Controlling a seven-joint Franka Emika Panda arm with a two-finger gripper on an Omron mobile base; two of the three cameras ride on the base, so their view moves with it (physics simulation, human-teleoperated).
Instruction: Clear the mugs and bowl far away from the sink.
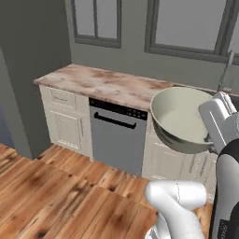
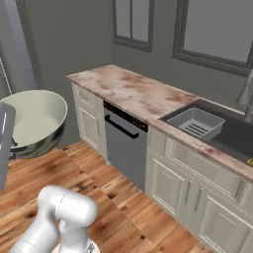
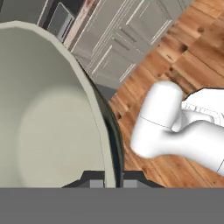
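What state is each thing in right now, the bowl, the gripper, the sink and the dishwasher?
bowl: empty, tilted, lifted off the counter, gripped by its rim.
gripper: shut on the bowl's rim.
sink: holds a ribbed rack, faucet not running.
dishwasher: door closed.

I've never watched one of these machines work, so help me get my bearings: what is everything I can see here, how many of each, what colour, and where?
bowl: one, pale grey-green, held up in the air off the counter, tilted, its rim pinched by the gripper
counter: one, mottled pink-beige stone, running along the wall under the windows
sink: one, dark grey, set into the counter's right part
rack: one, ribbed grey, inside the sink
faucet: one, grey, behind the sink
dishwasher: one, grey with a dark handle, under the counter
cabinets: several, cream, under the counter
windows: two, grey-framed, above the counter
floor: wooden, reddish brown
gripper: one, dark fingers, shut on the bowl's rim
arm: one, white
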